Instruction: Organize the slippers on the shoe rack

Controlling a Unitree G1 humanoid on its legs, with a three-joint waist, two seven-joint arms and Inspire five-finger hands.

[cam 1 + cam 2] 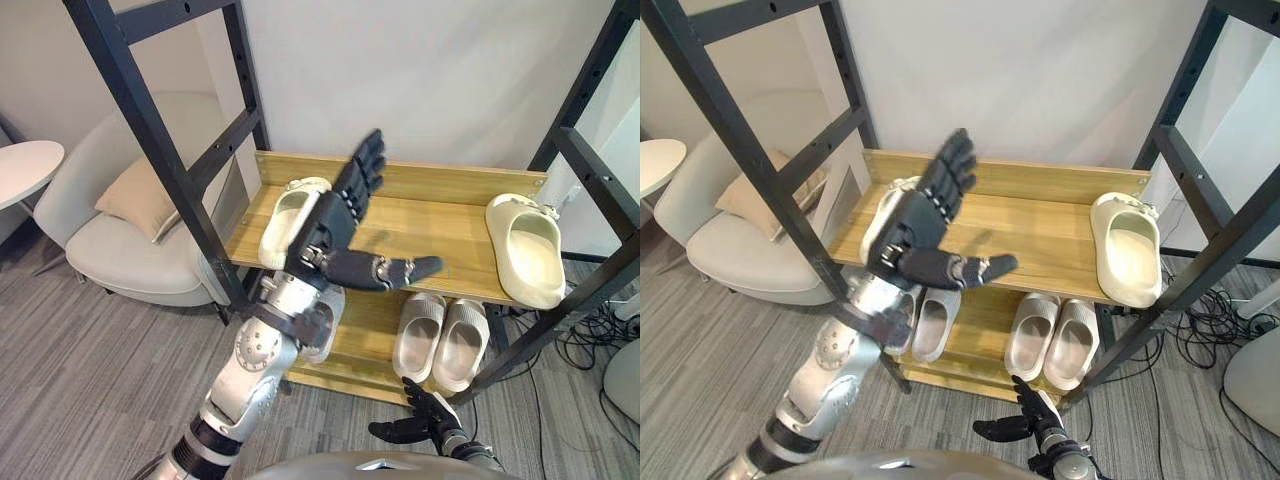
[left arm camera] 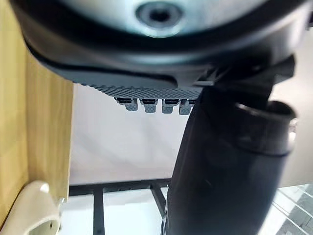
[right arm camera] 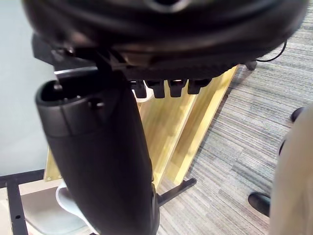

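A wooden shoe rack in a black frame holds cream slippers. One slipper lies at the upper shelf's left end, another at its right end. On the lower shelf sits a pair to the right, and a further slipper to the left, partly behind my arm. My left hand is raised above the upper shelf, open, fingers straight and thumb out, holding nothing. My right hand hangs low in front of the rack, open and empty.
A light armchair with a beige cushion stands left of the rack, beside a round white table. The rack's black uprights cross the view on the left and right. Cables lie on the grey carpet at the right.
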